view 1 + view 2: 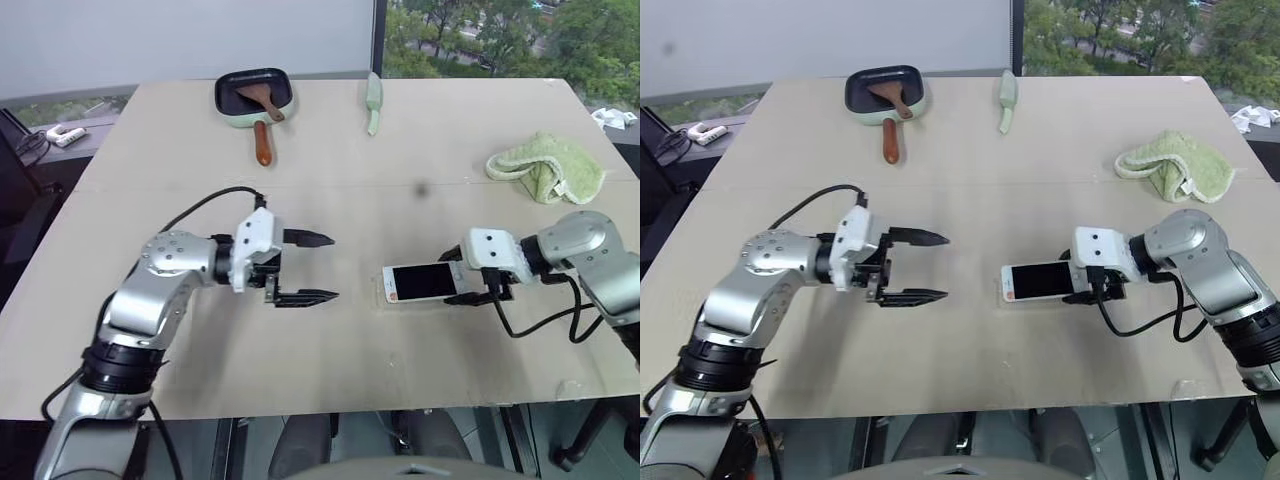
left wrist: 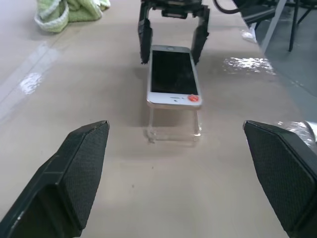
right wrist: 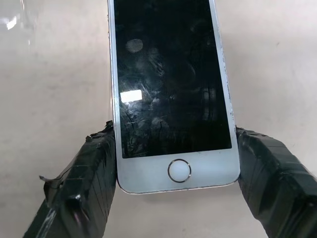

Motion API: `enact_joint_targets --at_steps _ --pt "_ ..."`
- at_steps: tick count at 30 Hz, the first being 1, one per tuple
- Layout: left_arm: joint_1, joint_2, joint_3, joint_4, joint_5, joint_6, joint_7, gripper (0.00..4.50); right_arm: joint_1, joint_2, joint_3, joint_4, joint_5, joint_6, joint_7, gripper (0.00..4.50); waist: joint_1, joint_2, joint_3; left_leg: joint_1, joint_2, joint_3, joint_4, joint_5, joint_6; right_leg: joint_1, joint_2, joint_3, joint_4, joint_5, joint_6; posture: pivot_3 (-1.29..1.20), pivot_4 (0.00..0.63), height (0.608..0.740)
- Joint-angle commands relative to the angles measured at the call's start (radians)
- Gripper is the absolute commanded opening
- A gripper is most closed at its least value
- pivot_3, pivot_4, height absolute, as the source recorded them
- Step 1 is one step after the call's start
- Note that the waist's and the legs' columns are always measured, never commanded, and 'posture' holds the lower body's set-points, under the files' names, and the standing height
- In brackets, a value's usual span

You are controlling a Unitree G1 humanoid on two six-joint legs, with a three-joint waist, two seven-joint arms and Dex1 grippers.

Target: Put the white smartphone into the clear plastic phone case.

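The right gripper (image 3: 176, 183) clamps the flat white smartphone (image 1: 423, 282) by its long edges, glossy black screen up, over the clear case (image 2: 173, 133) near the matte beige table's (image 1: 330, 370) middle. The left gripper (image 1: 318, 268) gapes wide, empty.

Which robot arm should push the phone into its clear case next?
Probably the right. Its gripper already clasps the white smartphone by its sides, over the clear plastic phone case. The left gripper hangs open, apart.

Green pan (image 1: 253, 95) with spatula, green cloth (image 1: 547, 165) on table (image 1: 330, 370).
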Motion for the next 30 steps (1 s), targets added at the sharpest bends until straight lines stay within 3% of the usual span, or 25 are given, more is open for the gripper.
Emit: enact_joint_targets --at_steps 1,3,10,23,30 --pt "-0.044 -0.029 -0.008 0.015 -0.02 0.008 -0.013 3.71 -0.008 0.0 -0.011 -0.007 -0.011 -0.019 -0.001 3.06 -0.001 0.0 0.0 0.0 0.0 0.0 0.0 0.0 0.0 0.0 0.0 0.0 0.0 0.0 0.0 0.0 0.15 0.74" --pt "-0.066 -0.058 -0.03 0.044 0.004 -0.004 -0.003 2.72 -0.005 -0.001 -0.008 -0.007 -0.019 -0.018 -0.003 3.06 0.0 0.0 0.0 0.0 0.0 0.0 0.0 0.0 0.0 0.0 0.0 0.0 0.0 0.0 0.0 0.0 0.15 0.74" --pt "-0.105 -0.144 -0.127 0.087 0.09 -0.011 0.036 0.06 0.002 -0.004 0.003 -0.036 -0.036 0.03 -0.002 3.06 0.0 0.0 0.0 0.0 -0.003 0.0 0.0 0.002 -0.003 0.0 0.0 0.0 0.0 0.0 0.0 0.0 0.15 0.74" --pt "-0.113 -0.252 -0.233 0.166 0.226 -0.067 0.11 0.06 -0.033 -0.006 0.061 -0.057 -0.1 0.097 0.021 3.06 0.001 0.0 0.0 0.0 -0.003 -0.001 0.001 0.002 -0.003 0.0 0.0 0.0 0.0 0.0 0.0 0.0 0.15 0.74" --pt "-0.093 -0.262 -0.289 0.184 0.319 -0.033 0.167 0.06 -0.046 -0.001 0.083 -0.069 -0.111 0.126 0.03 3.06 0.001 0.0 0.0 0.0 -0.004 -0.001 0.001 0.002 -0.003 0.0 0.0 0.0 0.0 0.0 0.0 0.0 0.15 0.74"
